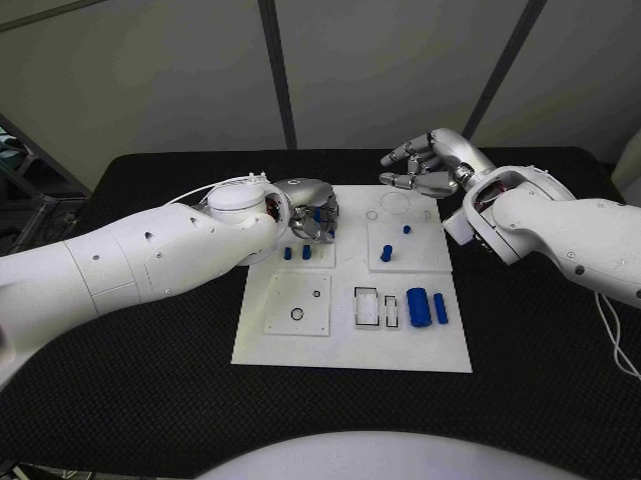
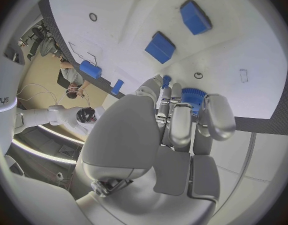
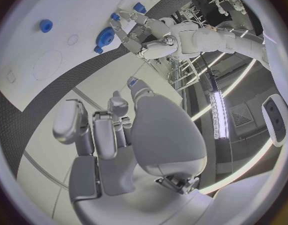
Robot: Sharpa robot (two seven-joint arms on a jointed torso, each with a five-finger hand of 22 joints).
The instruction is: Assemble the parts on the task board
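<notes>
My left hand [image 2: 175, 130] has its fingertips pinching a small blue part [image 2: 193, 96], over the task board [image 1: 352, 345] near its far left corner. My right hand [image 1: 428, 165] hovers by the board's far edge, fingers bent inward, holding nothing. Other blue parts [image 1: 425, 307] lie in the board's recesses. The black surface [image 1: 133, 400] carries the board.

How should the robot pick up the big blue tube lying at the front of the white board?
Probably across its middle, coming straight down from above. The big blue tube lies flat on the task board, long side pointing away from the robot, so fingers can close on its two rounded sides. A thinner blue part lies close on one side, so that finger needs care.
</notes>
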